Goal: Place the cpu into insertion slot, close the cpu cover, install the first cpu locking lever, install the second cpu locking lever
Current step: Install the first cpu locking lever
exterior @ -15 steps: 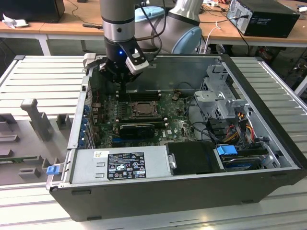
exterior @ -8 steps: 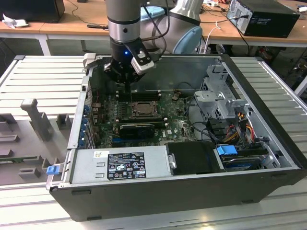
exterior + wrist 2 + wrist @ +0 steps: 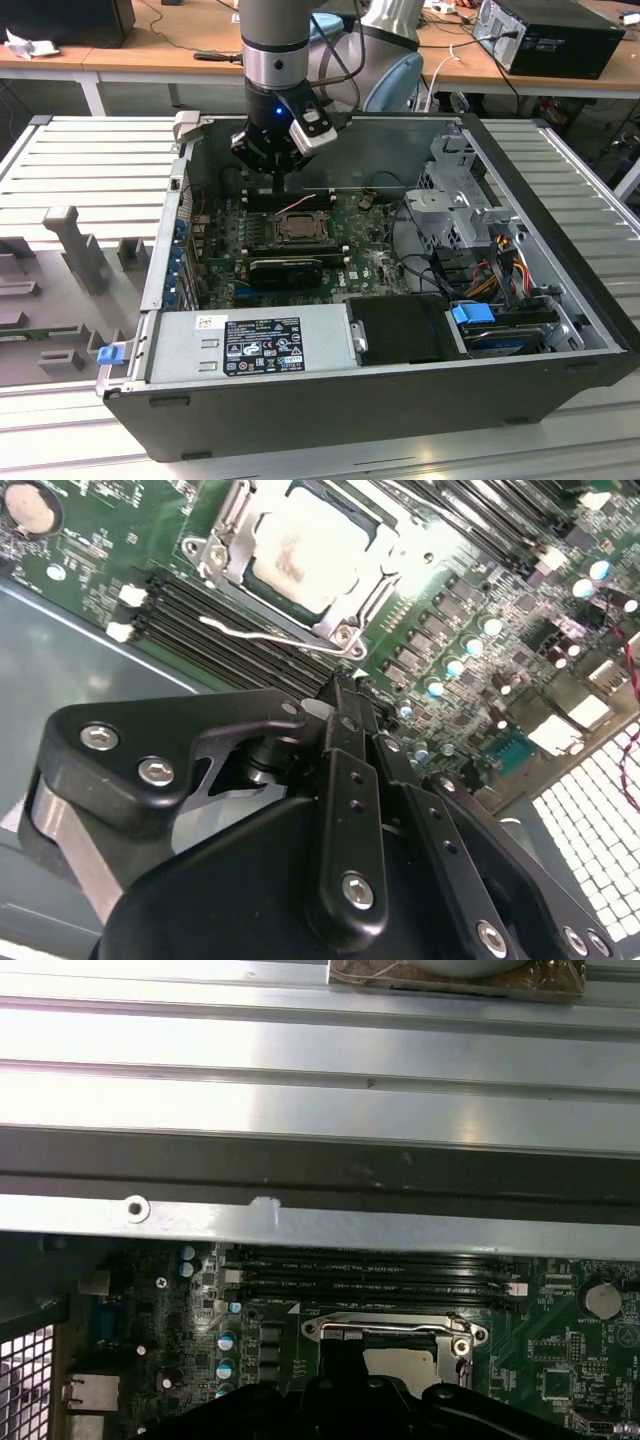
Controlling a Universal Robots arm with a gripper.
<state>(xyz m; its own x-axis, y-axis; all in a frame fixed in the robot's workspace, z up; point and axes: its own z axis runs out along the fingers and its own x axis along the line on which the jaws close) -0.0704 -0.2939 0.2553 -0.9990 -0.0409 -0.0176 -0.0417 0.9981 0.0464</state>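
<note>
Inside the open computer case [image 3: 560, 330], on the green motherboard [image 3: 90, 570], we list the cpu [image 3: 310, 555]: a small flat square chip with a pale face, lying level in the insertion slot [image 3: 362, 518]. The cpu cover [image 3: 372, 588], a thin silver-grey frame, lies down around the chip, whose face shows through the window. One cpu locking lever [image 3: 265, 635], a thin wire rod, runs just beside the socket over the dark memory slots; we cannot tell whether it is hooked. The end effector [image 3: 350, 695] hangs above the board near that lever, apart from the socket, its fingers drawn together on nothing. Handling, as we judge it: the chip is light, stiff and fragile, to be held by opposite edges only and never pressed on its face. The cover is rigid sheet metal on a hinge and is best pushed at its free edge. The lever is springy and slippery under a pad, best pressed near its bent end, where it could snap back. The case rests on a ribbed metal table [image 3: 80, 150].
</note>
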